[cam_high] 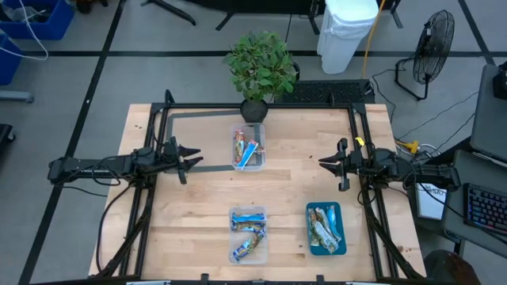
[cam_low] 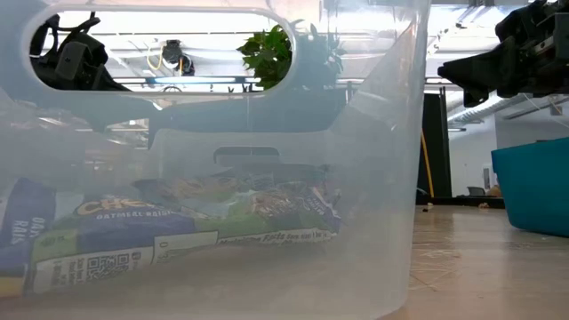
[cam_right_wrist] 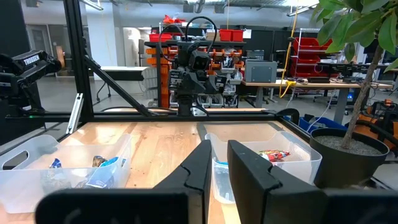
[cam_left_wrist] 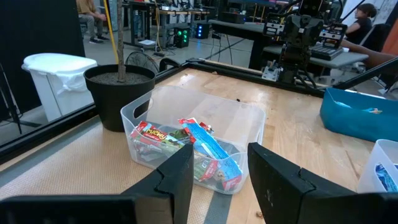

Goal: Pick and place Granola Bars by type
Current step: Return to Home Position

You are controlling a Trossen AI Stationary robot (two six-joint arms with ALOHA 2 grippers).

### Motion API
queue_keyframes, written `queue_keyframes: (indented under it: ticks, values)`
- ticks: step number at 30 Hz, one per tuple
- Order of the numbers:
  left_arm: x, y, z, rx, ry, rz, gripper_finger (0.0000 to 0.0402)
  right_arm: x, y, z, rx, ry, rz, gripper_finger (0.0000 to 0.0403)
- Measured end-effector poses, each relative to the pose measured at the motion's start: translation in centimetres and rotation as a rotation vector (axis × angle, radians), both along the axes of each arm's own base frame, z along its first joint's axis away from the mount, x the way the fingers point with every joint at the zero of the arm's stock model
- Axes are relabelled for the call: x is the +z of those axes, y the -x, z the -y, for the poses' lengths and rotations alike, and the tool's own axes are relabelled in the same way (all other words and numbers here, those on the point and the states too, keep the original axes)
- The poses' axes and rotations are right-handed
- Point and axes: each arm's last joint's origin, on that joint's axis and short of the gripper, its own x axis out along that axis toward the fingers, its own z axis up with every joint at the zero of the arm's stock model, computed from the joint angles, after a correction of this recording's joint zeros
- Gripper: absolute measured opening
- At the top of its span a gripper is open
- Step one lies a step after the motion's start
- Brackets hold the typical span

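Observation:
The granola bars lie sorted in three containers. Red-blue bars (cam_high: 247, 149) fill the far clear tub (cam_high: 259, 164), also seen in the left wrist view (cam_left_wrist: 186, 146). Blue-white and green-gold bars (cam_high: 248, 235) lie in the near clear tub (cam_high: 232, 212). Silvery teal bars (cam_high: 325, 227) rest on the teal tray (cam_high: 310, 241). My left gripper (cam_high: 196, 157) hovers open to the left of the far tub. My right gripper (cam_high: 321, 163) hovers shut to that tub's right, above bare wood. Neither one holds anything.
A potted plant (cam_high: 260, 70) stands at the far edge, just behind the far tub. A black frame (cam_high: 261, 107) borders the far half of the table. Bare wood (cam_high: 293, 186) lies between the grippers and the near containers.

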Motion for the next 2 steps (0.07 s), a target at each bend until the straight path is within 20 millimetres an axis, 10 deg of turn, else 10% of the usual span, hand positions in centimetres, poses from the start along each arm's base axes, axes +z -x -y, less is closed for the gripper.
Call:
queue_keyframes:
  ticks: [2]
  values:
    - [0.0, 0.0, 0.0, 0.0, 0.0, 0.0, 0.0157, 0.0, 0.0, 0.0, 0.0, 0.0, 0.0, 0.0045]
